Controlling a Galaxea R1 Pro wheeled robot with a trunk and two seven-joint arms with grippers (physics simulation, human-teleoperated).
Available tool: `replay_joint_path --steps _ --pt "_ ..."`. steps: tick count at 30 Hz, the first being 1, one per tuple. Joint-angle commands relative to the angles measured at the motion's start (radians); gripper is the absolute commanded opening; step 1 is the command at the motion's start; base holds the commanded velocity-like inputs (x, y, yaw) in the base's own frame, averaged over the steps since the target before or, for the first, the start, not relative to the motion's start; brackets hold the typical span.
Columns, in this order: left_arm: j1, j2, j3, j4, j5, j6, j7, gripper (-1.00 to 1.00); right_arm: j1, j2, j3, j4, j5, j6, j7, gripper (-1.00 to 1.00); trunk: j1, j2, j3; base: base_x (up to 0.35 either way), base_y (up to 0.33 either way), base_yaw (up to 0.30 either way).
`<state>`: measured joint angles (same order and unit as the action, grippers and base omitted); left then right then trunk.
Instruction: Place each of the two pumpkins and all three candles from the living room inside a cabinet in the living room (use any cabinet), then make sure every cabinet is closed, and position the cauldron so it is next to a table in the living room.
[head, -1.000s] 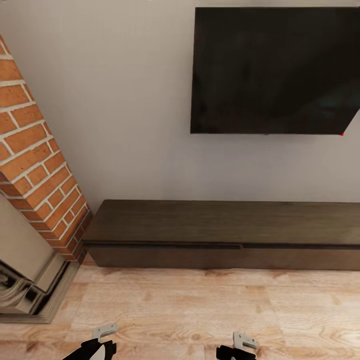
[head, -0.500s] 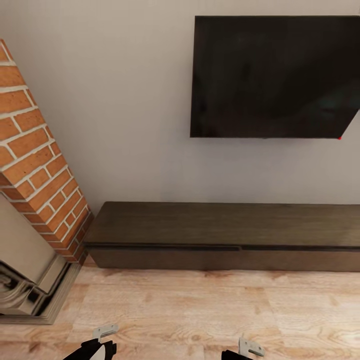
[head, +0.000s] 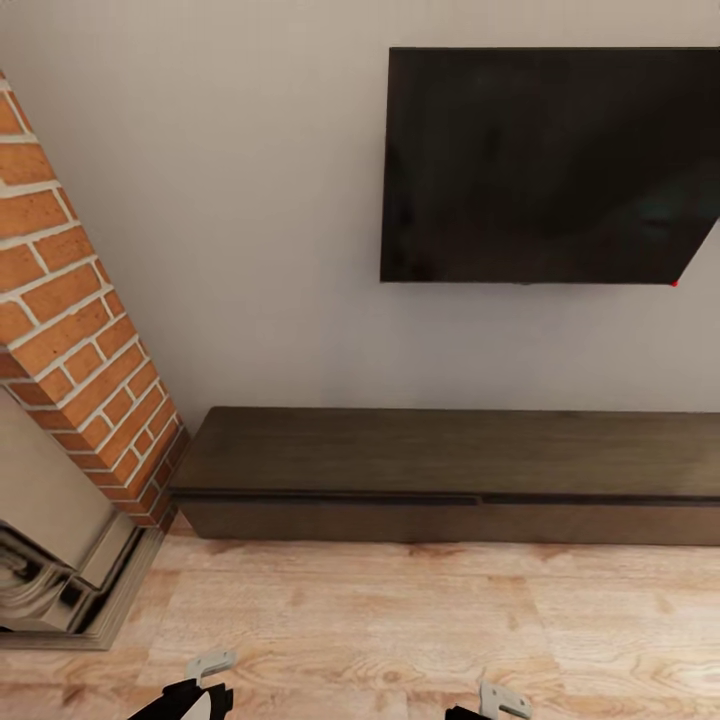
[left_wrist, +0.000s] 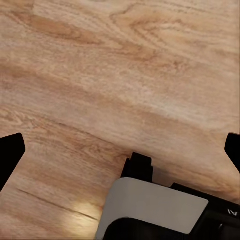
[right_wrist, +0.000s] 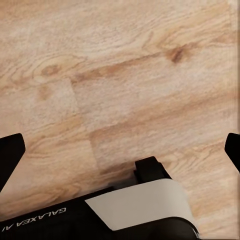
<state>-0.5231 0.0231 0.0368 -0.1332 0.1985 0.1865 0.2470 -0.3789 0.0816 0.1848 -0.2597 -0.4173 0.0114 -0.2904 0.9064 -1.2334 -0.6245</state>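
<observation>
One closed cabinet (head: 450, 470) below television (head: 545, 165)

This is a living room in a home. A large black flat screen (head: 545, 165) hangs on a plain pale wall (head: 270, 200), and directly beneath it a long, low, dark brown cabinet (head: 450, 470) stands against that wall, its flat top bare and its fronts shut. At the cabinet's left end rises a red brick chimney breast (head: 75, 320) with a pale moulded fireplace surround (head: 50, 570) at its foot. The floor (head: 400, 620) is light wood plank.
</observation>
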Motion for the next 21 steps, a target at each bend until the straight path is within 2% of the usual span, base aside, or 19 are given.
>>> replay_joint_path --steps 1,14,19,21 --pt "0.0 0.0 0.0 0.002 0.0 0.0 0.0 1.0 0.0 0.0 0.0 0.001 0.0 0.0 0.0 1.0 -0.004 0.007 0.003 0.0 0.0 0.0" --pt "0.0 -0.002 0.0 0.006 -0.001 0.0 0.0 1.0 0.0 -0.001 -0.001 0.027 0.0 0.002 -0.002 1.0 -0.054 0.098 0.044 0.0 0.0 0.0" --pt "0.003 0.001 0.0 0.032 -0.001 -0.002 0.0 1.0 0.0 -0.003 -0.003 0.085 -0.001 -0.002 -0.002 1.0 -0.073 0.133 0.06 0.0 0.0 0.0" --pt "0.01 0.002 0.0 0.056 -0.002 -0.023 0.0 1.0 0.0 -0.009 -0.002 0.11 -0.001 -0.004 -0.002 1.0 -0.081 0.147 0.066 0.0 0.0 0.0"
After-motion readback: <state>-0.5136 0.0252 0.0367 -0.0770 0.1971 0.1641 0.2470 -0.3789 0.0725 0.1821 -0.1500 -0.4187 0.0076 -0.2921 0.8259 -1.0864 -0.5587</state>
